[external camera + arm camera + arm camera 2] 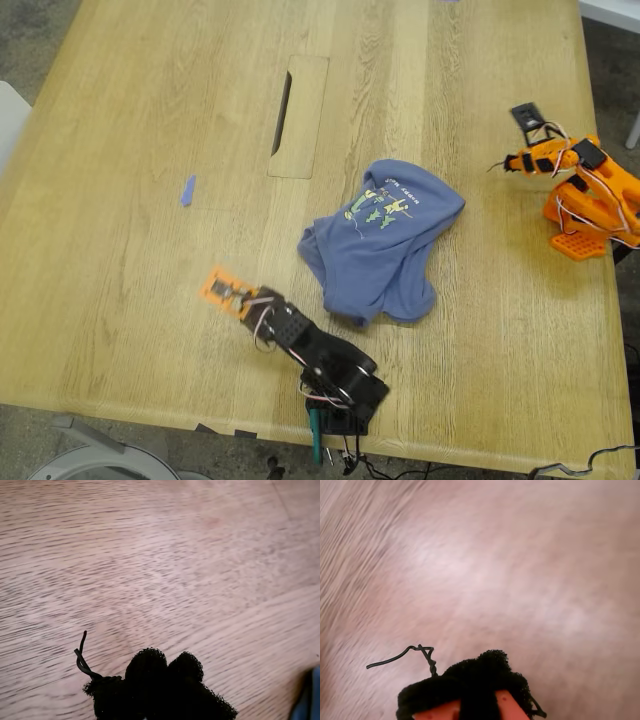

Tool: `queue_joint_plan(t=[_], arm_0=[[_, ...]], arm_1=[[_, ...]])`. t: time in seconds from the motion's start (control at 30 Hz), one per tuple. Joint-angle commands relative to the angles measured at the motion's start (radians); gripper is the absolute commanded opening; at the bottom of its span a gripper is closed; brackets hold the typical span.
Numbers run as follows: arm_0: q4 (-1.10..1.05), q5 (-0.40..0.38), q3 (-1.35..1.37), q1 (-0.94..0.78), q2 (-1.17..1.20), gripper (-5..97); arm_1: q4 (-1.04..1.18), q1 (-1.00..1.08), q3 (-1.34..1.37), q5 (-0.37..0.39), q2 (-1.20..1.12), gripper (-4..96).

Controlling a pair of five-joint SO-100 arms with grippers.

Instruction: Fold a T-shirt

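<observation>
Lying crumpled on the wooden table (130, 150), print upward, the T-shirt (385, 240) sits apart from both arms. My first gripper (167, 667) holds nothing, foam pads pressed together. My second gripper (485, 667) likewise empty, pads meeting over bare wood.

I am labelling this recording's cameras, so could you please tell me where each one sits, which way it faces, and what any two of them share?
Exterior view: high above, looking down on the wooden table, the crumpled T-shirt, one black arm and one orange arm.
First wrist view: on my first gripper, facing bare wood; black foam pads show, with a blue sliver at the picture's edge.
Second wrist view: on my second gripper, facing blurred wood; foam over orange plastic shows.
Shared: all three see the table.
</observation>
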Motion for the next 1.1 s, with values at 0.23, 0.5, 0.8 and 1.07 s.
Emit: queue_joint_plan(t=[0.23,0.5,0.8,1.07], arm_0=[[0.614,-0.005,0.265,-0.405,0.946,0],[0.724,-0.044,0.273,-0.566,0.96,0],[0.842,-0.204,0.273,-0.612,0.957,0],[0.842,-0.173,0.273,-0.601,0.957,0]], arm_1=[[0.063,0.552,0.002,-0.028,0.133,0.1],[0.107,0.873,0.164,-0.049,0.141,0.2],[0.089,1.103,0.334,-0.126,0.143,0.2],[0.138,1.187,0.339,-0.184,0.141,5.0]])
